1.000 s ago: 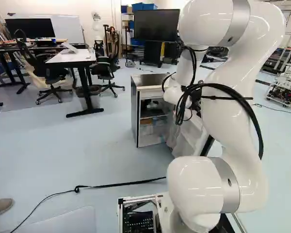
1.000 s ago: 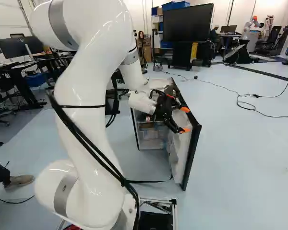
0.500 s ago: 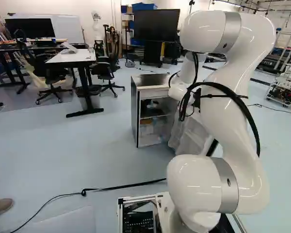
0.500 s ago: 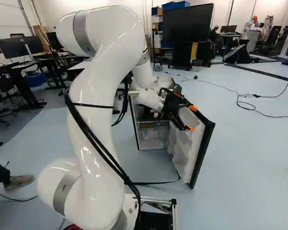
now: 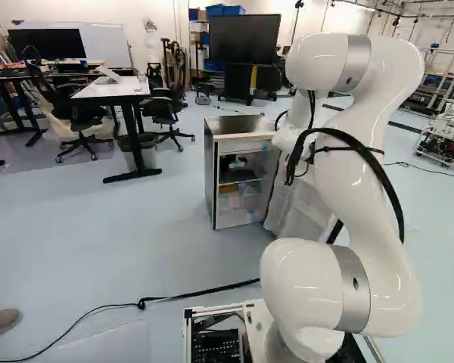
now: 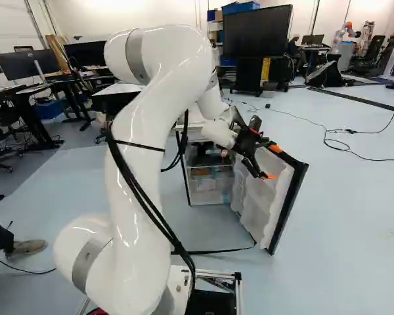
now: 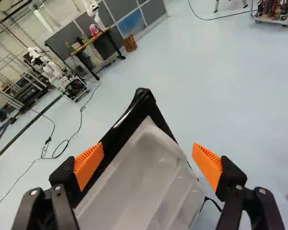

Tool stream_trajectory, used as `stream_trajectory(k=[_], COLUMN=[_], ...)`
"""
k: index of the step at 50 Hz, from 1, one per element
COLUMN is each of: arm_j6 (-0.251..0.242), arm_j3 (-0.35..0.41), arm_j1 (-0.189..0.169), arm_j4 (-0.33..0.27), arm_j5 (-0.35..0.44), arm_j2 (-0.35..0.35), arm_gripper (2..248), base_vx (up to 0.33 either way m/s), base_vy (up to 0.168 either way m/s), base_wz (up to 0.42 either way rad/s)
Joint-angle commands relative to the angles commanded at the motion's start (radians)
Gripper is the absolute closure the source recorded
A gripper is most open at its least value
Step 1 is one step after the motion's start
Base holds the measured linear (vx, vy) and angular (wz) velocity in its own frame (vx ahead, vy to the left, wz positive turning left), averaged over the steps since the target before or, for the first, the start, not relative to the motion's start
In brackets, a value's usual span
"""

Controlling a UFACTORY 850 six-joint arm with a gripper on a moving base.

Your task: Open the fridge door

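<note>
Two fingers [image 7: 89, 165] of the gripper [image 7: 148, 154] stand wide apart by the inner face of the door [image 6: 266, 197], which hangs open right of the fridge [image 5: 242, 144], probably to push it farther, though contact is unclear.

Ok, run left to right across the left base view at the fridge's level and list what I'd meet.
White-topped desk → office chair just past it → fridge → its open door → the arm's white body → wheeled cart of machinery.
</note>
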Motion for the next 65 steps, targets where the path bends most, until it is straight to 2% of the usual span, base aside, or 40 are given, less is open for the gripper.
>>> stream_trajectory(k=[22,30,37,44,65], arm_j6=[0.000,0.000,0.000,0.000,0.000], arm_j3=[-0.129,-0.146,-0.122,-0.079,0.060], arm_j1=[-0.061,-0.069,-0.060,-0.045,0.008], arm_j4=[0.002,0.002,-0.003,-0.033,-0.217], arm_j5=[0.000,0.000,0.000,0.000,-0.022], arm_j2=[-0.076,-0.086,-0.072,-0.047,0.039], arm_gripper=[3,3,3,3,3], base_vx=[0.000,0.000,0.000,0.000,0.000], base_vy=[0.000,0.000,0.000,0.000,0.000], base_wz=[0.000,0.000,0.000,0.000,0.000])
